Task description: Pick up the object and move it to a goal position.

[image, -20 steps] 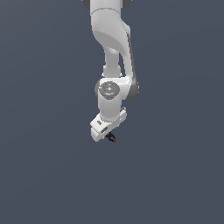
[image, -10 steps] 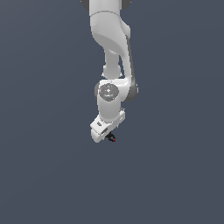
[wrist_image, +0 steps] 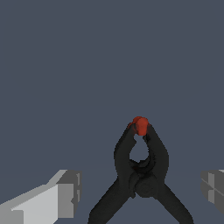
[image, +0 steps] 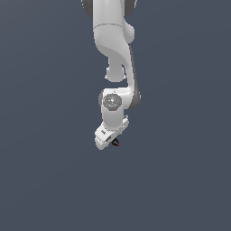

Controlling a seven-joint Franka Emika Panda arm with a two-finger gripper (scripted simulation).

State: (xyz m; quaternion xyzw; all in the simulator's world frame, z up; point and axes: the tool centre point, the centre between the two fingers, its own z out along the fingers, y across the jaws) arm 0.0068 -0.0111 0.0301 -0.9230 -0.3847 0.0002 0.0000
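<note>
Below the white, jointed Franka arm [image: 118, 58] in the exterior view, the white gripper [image: 113, 140] points down and slightly toward the exterior view's right. At its tip sits the object [image: 116, 143], a tiny black thing of thin crossing prongs with a small red tip, tucked against the gripper's underside. From this angle I cannot tell whether the fingers are touching it or only straddling it. Behind everything lies a flat, uniform slate-grey surface [image: 40, 180]. It has no edge, horizon, wall or goal marker, so I cannot say whether the object rests on it or hangs above it.

At the wrist view, the object [wrist_image: 141, 175] fills the lower middle: two black arms cross at a pivot and meet at the red tip [wrist_image: 140, 125]. The two grey fingertips [wrist_image: 66, 193] stand spread wide, well apart from the black arms on either side, pinching nothing that this view shows. The same bare grey surface [wrist_image: 87, 57] lies beyond.

The risk, as I judge it, is a poor grasp. The prongs are thin and splayed, so closing fingers could catch one arm only, twist the thing about its pivot, or let it slip out once lifted. With no goal visible, misplacing it is also possible.
</note>
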